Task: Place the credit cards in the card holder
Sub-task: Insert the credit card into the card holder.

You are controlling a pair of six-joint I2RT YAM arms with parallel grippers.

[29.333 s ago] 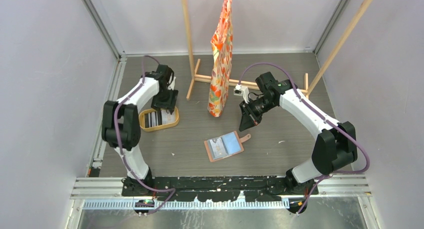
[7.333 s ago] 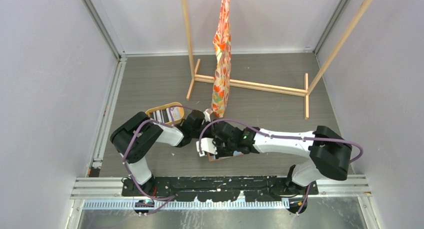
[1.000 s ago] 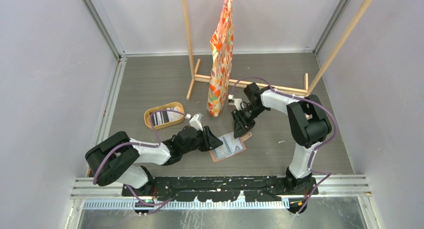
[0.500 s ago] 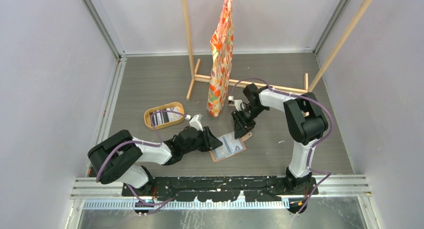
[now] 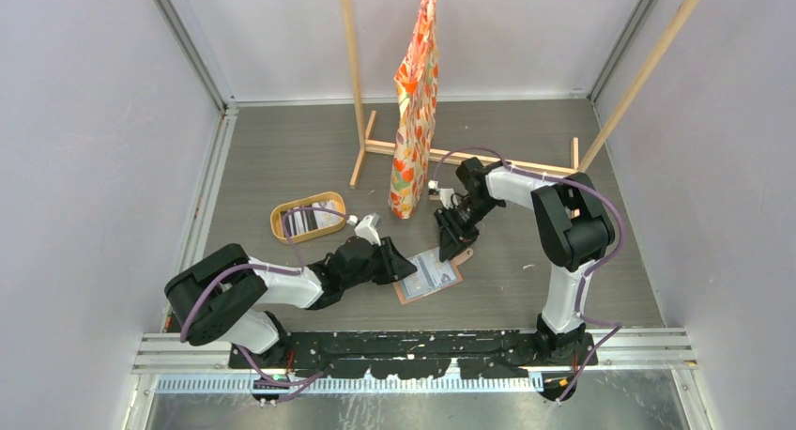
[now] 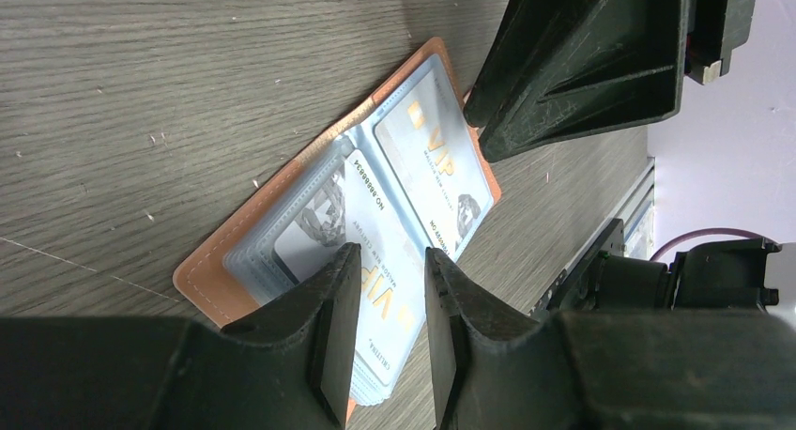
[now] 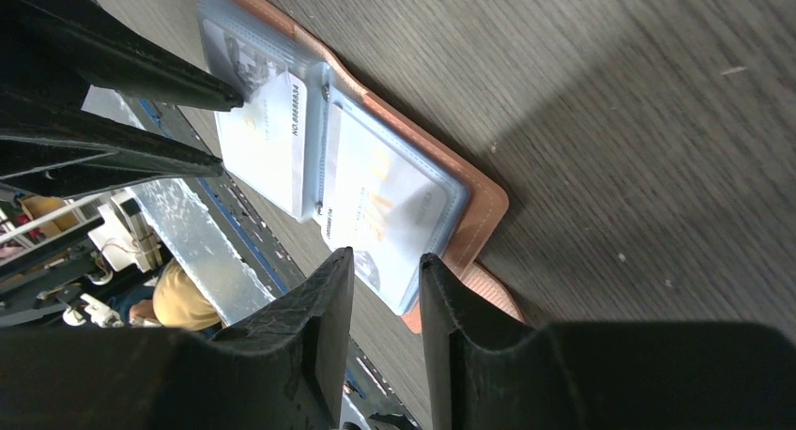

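The salmon-brown card holder [image 5: 434, 278] lies open on the table, its grey-blue sleeves facing up. A white VIP card [image 6: 375, 214] lies on its left sleeves, within the holder's near edge. Another light card [image 7: 385, 195] sits in the right sleeve. My left gripper [image 5: 402, 266] is low at the holder's left side. Its jaws [image 6: 390, 252] stand a little apart over the white card and pinch nothing. My right gripper [image 5: 452, 242] hovers at the holder's far right edge by the snap tab [image 7: 488, 294], open [image 7: 385, 254] and holding nothing. More credit cards [image 5: 307, 221] rest in the tray.
The oval yellow-rimmed tray [image 5: 280, 231] stands left of the holder, behind my left arm. An orange patterned bag [image 5: 416, 101] hangs from a wooden rack [image 5: 488, 160] at the back. Grey walls close in both sides.
My left jaws have narrowed a lot over the white card. My left arm has moved across to the holder, my right arm has come down, and the holder lies where it was.
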